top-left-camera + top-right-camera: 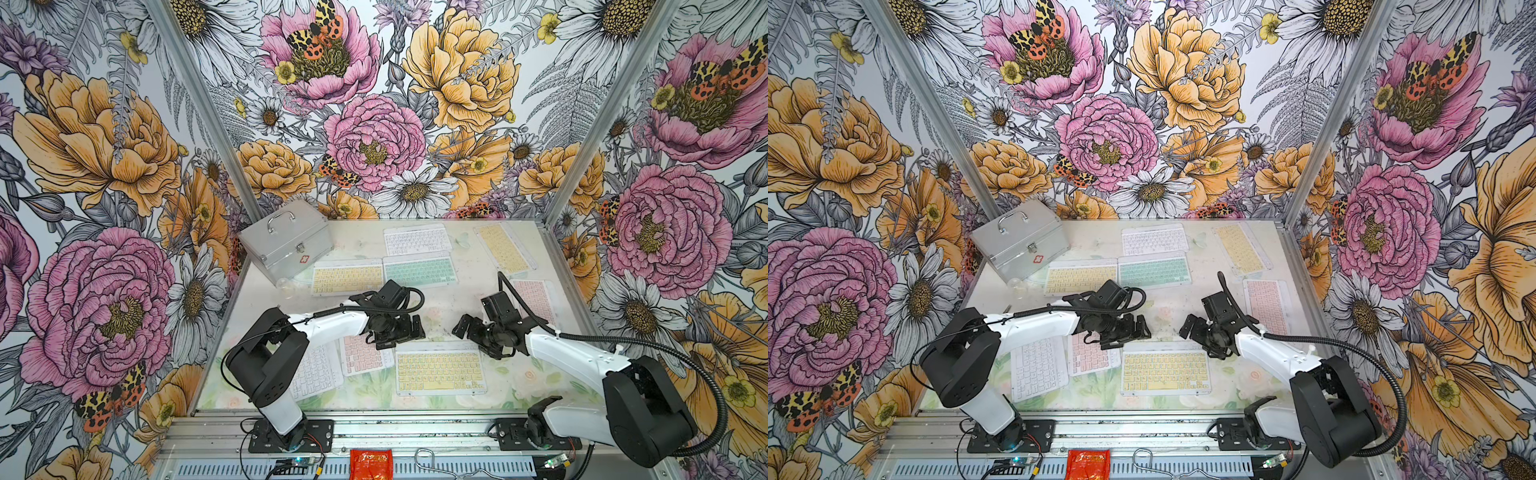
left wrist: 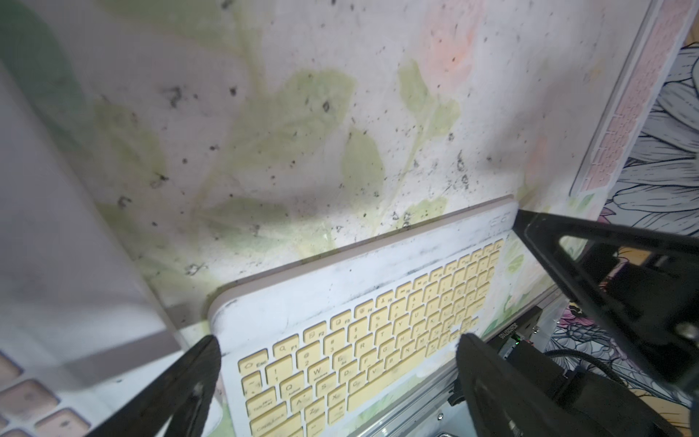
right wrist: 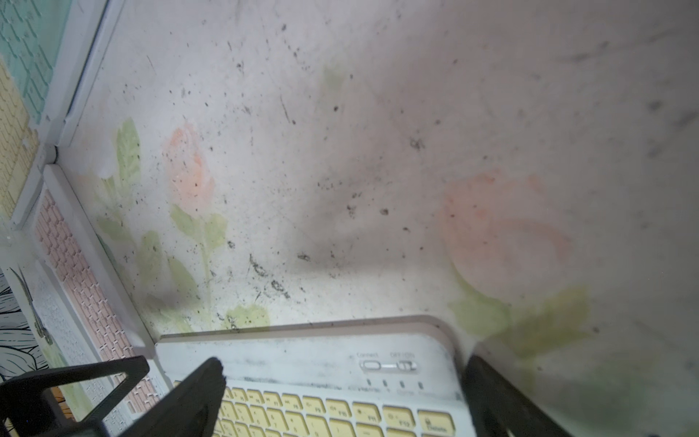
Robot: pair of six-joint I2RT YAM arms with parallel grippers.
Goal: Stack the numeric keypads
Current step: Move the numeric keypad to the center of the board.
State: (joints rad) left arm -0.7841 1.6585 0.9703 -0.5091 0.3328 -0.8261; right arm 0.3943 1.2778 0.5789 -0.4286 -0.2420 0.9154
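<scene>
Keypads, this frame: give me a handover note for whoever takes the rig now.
Left gripper: open, empty, by the far left corner of the front yellow keypad.
Right gripper: open, empty, by its far right corner.
Eight keypads in view, flat on the table: front white keypad, front pink keypad, right pink keypad, mid yellow keypad, mint keypad, back white keypad, back yellow keypad; silver case back left.
Done: no stack visible. Left: all stacking.

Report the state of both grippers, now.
Left gripper: jaws open, holding nothing.
Right gripper: jaws open, holding nothing.
</scene>
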